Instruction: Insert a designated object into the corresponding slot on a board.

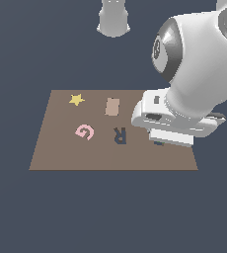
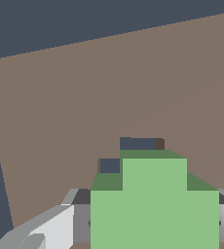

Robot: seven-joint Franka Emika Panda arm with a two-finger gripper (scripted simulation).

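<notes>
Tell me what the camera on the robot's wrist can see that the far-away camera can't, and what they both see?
Only the wrist view shows the green piece, sitting between the gripper fingers with grey pads at each side, and the dark slot peeking out just past it. Only the exterior view shows the yellow star, the pink G, the dark R cut-out, a tan rectangle and the big white arm, which hides the green piece there. Both show the brown board.
</notes>
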